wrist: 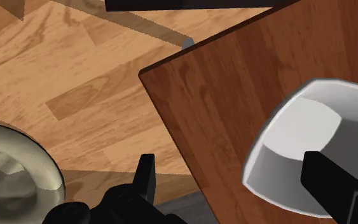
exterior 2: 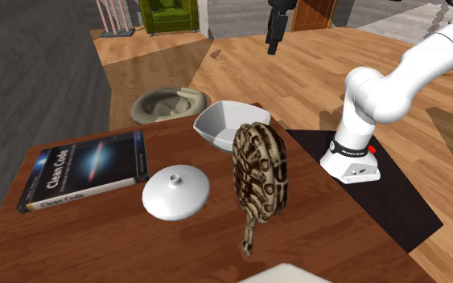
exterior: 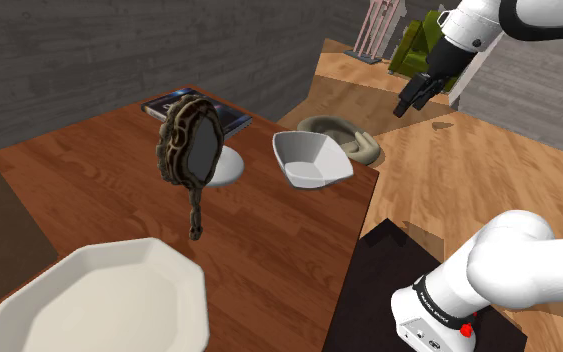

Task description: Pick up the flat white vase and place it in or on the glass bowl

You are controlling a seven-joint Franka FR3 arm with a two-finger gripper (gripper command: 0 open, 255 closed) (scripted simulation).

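The flat white vase is a low white disc with a small knob, lying on the wooden table next to the book; an upright mirror partly hides the vase in the shoulder view. The bowl is pale grey-white with angular sides and stands near the table's corner. My gripper hangs high in the air beyond that corner, well apart from both. In the wrist view the gripper is open with nothing between its fingers, and the bowl lies below it.
An ornate hand mirror stands upright between vase and plate. A book lies at the table's far edge. A large white plate sits at the near end. A beige pet bed lies on the floor.
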